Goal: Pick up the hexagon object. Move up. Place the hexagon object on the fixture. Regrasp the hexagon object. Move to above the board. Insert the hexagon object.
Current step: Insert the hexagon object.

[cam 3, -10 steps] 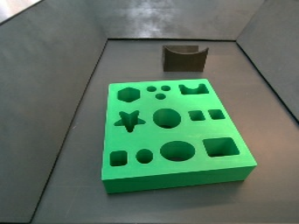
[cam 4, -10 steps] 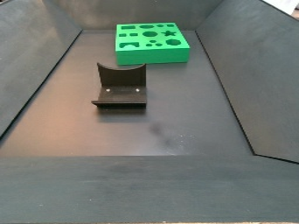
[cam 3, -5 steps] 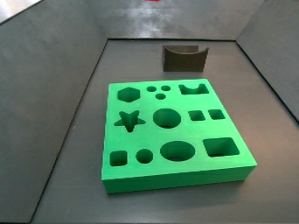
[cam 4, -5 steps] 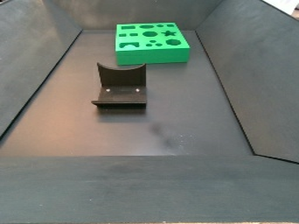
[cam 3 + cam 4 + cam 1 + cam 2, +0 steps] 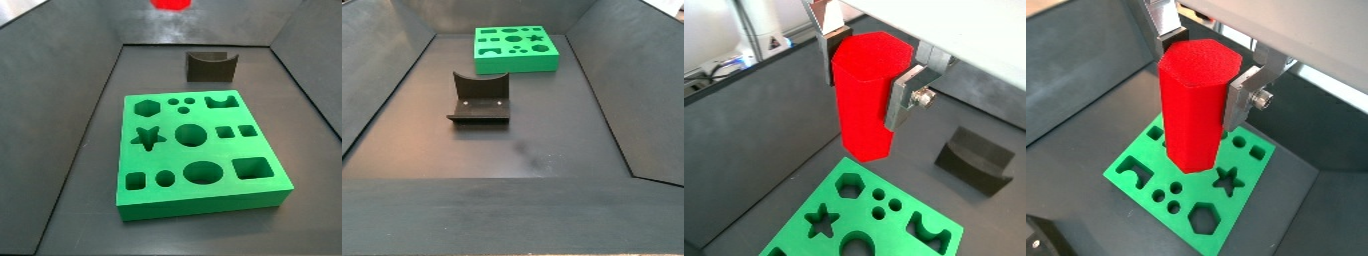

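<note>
Right now gripper (image 5: 871, 75) is clamped on the red hexagon peg (image 5: 866, 95), held upright high above the green board (image 5: 871, 220); fixture (image 5: 978, 158) sits apart, empty. Risk: peg's flats not lined up w/ hexagon hole (image 5: 848, 185), so it could jam on the rim or slip in the pads.

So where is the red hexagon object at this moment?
In both wrist views the hexagon object is upright in the hand, above the board. In a side view only its tip shows, at the top edge.
</note>
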Controlling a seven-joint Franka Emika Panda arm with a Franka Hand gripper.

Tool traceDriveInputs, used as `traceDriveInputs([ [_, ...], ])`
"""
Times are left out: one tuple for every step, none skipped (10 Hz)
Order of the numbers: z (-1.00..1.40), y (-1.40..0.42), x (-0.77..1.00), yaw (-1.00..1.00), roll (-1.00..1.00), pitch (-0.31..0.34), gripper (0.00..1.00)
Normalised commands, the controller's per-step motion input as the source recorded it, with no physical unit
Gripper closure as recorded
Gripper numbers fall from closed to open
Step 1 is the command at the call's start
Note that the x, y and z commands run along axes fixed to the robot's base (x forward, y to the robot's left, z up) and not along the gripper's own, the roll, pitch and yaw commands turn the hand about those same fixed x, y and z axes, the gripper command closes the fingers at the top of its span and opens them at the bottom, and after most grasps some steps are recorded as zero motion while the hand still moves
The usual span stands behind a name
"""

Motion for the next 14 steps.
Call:
traceDriveInputs([
  [-0.42, 0.21, 0.28, -0.44, -0.30, 0.090, 1.00],
  [-0.36, 0.09, 0.15, -0.56, -0.33, 0.061, 1.00],
  [-0.37, 0.09, 0.13, -0.55, -0.34, 0.054, 1.00],
  [-0.43, 0.12, 0.07, -0.57, -0.30, 0.070, 1.00],
  [-0.47, 0.12, 0.04, -0.59, -0.28, 0.059, 1.00],
  [-0.57, 0.21, 0.00, -0.49, -0.25, 0.040, 1.00],
  [-0.63, 0.24, 0.00, -0.54, -0.23, 0.000, 1.00],
  [-0.71, 0.25, -0.02, -0.56, -0.20, 0.014, 1.00],
  [-0.18, 0.08, 0.01, -0.07, -0.08, 0.066, 1.00],
  [-0.03, 0.00, 0.00, 0.00, 0.00, 0.000, 1.00],
  [-0.46, 0.00, -0.12, 0.10, -0.09, -0.050, 1.00],
  [-0.56, 0.00, -0.24, 0.08, -0.19, -0.123, 1.00],
  [-0.51, 0.00, -0.16, 0.18, -0.23, -0.160, 1.00],
  [-0.37, 0.02, -0.20, 0.11, -0.27, -0.184, 1.00],
])
